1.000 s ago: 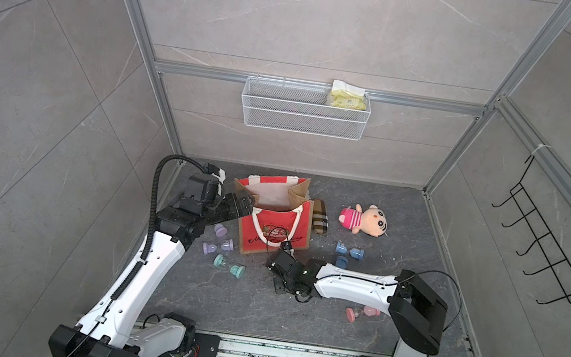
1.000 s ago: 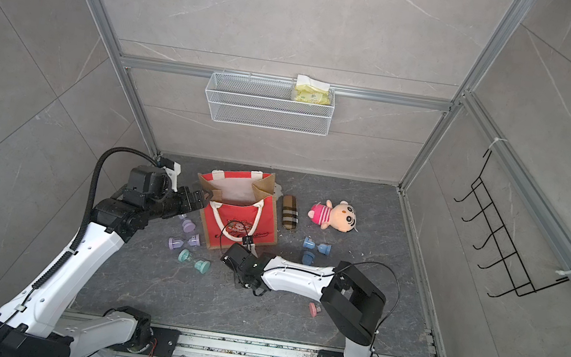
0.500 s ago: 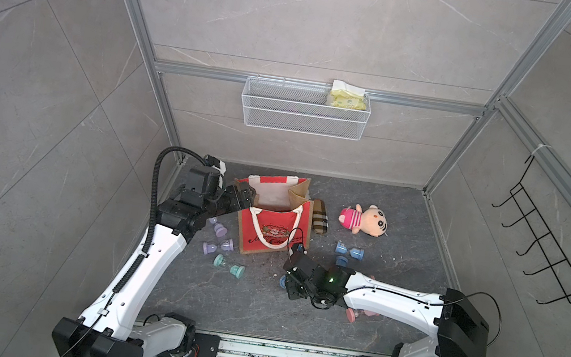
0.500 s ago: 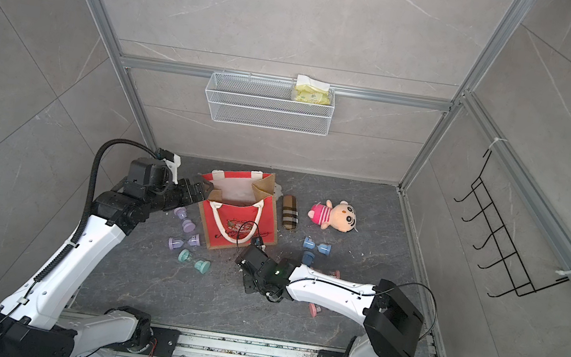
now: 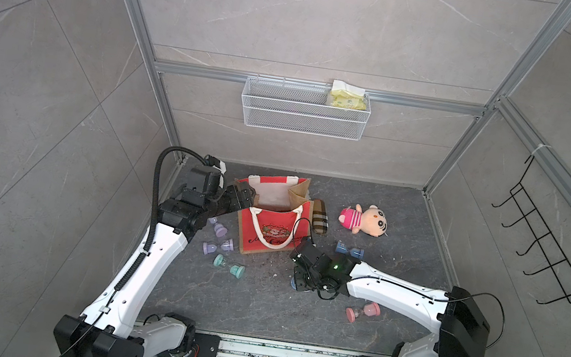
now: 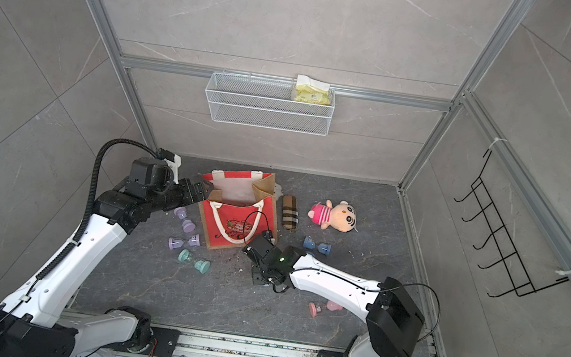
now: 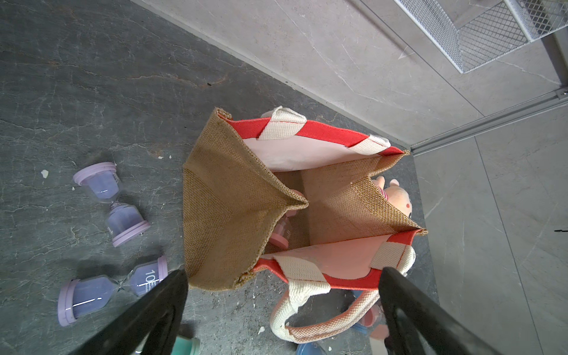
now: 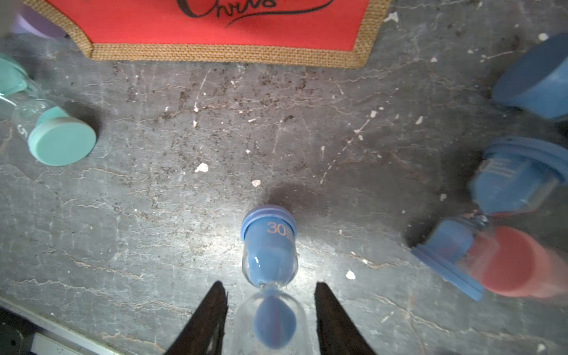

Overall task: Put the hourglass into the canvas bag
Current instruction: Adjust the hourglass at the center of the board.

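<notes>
right hand [image 8: 270,285]: clamped on the blue hourglass [image 8: 269,246], fingers either side of the near bulb, by the waist.
hourglass: in my right hand, at or just above the surface [image 5: 258,308] (can't tell which), in front of the canvas bag [image 5: 255,247]. Not in yet.
handling: looks light. Glass bulbs likely slick and brittle, thin waist the weak spot. Hold on a bulb or plastic cap, gentle squeeze, lower it in rather than drop.
left hand [image 7: 282,272]: fingers wide apart at the bag's rim, gripping nothing.
bag mouth: faces up, but one burlap side [image 7: 261,196] folds inward and narrows it. A pink hourglass [image 7: 281,233] lies inside.
clutter: teal hourglass [image 8: 58,138], purple hourglasses [image 7: 110,203], second blue hourglass [image 5: 349,250], plaid cylinder [image 5: 319,216], plush doll [image 5: 365,221].
in the way: the bag's front wall, and the rope handle [image 5: 294,226] hanging over it.
</notes>
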Tool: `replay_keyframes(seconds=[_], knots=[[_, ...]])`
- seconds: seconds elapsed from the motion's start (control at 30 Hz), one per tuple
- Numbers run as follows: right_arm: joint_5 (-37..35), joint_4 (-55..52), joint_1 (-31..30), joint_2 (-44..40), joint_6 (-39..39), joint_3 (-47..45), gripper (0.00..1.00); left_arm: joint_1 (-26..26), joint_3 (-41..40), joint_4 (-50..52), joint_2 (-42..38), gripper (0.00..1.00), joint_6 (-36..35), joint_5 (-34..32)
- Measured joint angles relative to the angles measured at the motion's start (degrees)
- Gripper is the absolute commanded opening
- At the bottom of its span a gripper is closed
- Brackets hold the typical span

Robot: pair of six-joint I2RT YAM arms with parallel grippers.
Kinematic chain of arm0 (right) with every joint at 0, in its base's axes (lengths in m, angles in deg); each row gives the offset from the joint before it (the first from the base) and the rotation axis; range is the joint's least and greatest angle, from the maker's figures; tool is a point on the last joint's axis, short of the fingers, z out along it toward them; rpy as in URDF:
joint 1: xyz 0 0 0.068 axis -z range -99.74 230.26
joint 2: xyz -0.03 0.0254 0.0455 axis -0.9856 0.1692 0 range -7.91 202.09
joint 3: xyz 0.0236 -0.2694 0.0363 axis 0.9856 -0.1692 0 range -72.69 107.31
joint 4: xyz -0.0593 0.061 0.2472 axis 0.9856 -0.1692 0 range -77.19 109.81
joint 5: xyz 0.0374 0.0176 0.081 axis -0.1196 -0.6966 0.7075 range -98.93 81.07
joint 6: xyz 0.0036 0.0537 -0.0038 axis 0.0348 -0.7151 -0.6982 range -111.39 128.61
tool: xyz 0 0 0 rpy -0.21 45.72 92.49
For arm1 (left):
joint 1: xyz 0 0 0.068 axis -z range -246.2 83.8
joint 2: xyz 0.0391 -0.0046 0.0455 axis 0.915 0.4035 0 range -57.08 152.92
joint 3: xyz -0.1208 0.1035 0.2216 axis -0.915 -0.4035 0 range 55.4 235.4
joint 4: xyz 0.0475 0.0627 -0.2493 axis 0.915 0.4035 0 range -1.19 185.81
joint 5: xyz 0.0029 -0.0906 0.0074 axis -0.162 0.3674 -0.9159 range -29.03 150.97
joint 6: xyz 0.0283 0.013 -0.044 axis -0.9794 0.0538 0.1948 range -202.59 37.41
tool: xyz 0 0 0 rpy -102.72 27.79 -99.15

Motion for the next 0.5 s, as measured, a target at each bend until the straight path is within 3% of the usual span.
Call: replay_keyframes(seconds=[0.5], knots=[[0.0, -6.14, 0.7, 11.3, -0.17, 11.28, 0.0, 0.0, 0.0, 0.0, 0.0, 1.0, 0.0, -0.2]])
